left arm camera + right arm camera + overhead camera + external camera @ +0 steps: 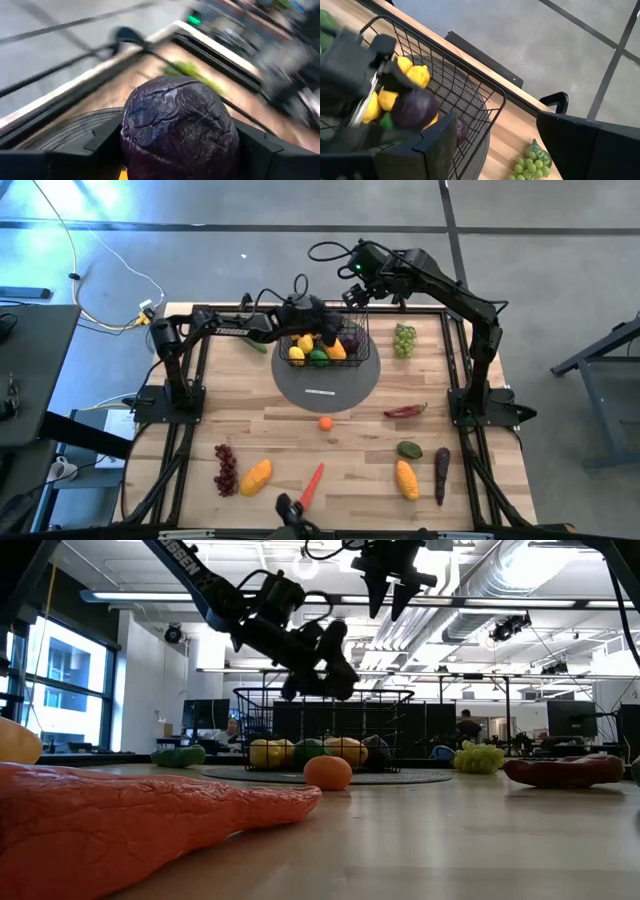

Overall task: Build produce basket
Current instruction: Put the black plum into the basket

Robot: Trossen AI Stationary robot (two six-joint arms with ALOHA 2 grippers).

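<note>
The black wire basket [352,358] stands on a grey round mat [328,388] at the table's far middle. It holds yellow lemons [298,352], a green piece [318,359], an orange mango [337,350] and a purple plum [461,131]. My left gripper [325,328] is over the basket's far side, shut on another purple plum [177,125]. This plum also shows in the right wrist view [412,110]. My right gripper [357,292] is open and empty, higher up beyond the basket's far right corner [502,97]. My left gripper pinches the purple plum between its two fingers [107,137], one on each side of the plum's round body [131,131]. The fingers slant down from the table's left. The plum is lifted clear, above the basket's open top.
Green grapes [403,338] lie right of the basket and a cucumber [258,345] left of it. Nearer lie a red chili [405,411], a small orange [326,422], two mangoes [406,478] [256,475], an eggplant [441,472], red grapes [226,468] and a carrot [312,483].
</note>
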